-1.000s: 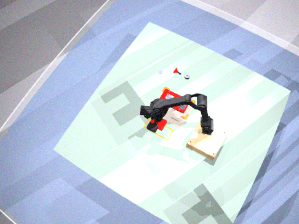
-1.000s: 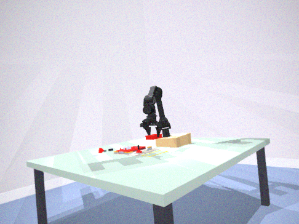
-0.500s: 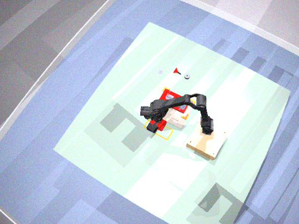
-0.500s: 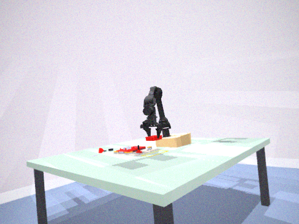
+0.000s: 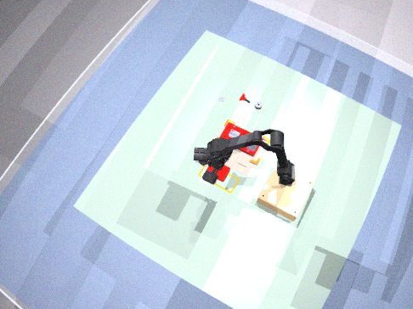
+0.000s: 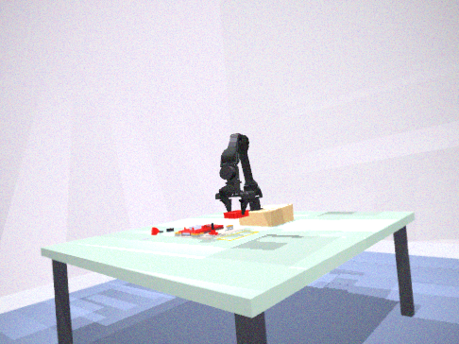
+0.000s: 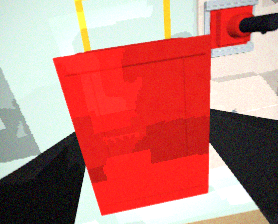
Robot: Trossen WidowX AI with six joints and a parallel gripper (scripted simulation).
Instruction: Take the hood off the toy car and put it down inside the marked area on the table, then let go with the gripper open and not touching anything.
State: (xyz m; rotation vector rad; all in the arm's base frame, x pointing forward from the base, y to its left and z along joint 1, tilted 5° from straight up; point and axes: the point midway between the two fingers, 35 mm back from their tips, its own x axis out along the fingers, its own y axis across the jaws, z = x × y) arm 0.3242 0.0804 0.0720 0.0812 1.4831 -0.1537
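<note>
The gripper (image 6: 236,211) (image 7: 144,124) is shut on the red hood (image 5: 222,173) (image 6: 235,215) (image 7: 145,100), a flat rectangular piece with a finger at each long side. The hood is held in the air above the table. The marked area, a yellow outline (image 5: 234,186) (image 7: 84,30), lies below; the hood covers part of it in the top view and the wrist view. The arm also hides some of it in the top view. The toy car's red body (image 5: 240,130) (image 6: 214,228) lies beside the area, partly hidden by the arm.
A pale board lies by the car, which has yellow corner brackets (image 5: 256,161) around it. A red part with a black pin (image 7: 231,26) is close beside the hood in the wrist view. A red piece (image 5: 243,98) and grey wheel (image 5: 257,105) lie farther off. The arm stands on a wooden block (image 5: 278,207) (image 6: 279,215).
</note>
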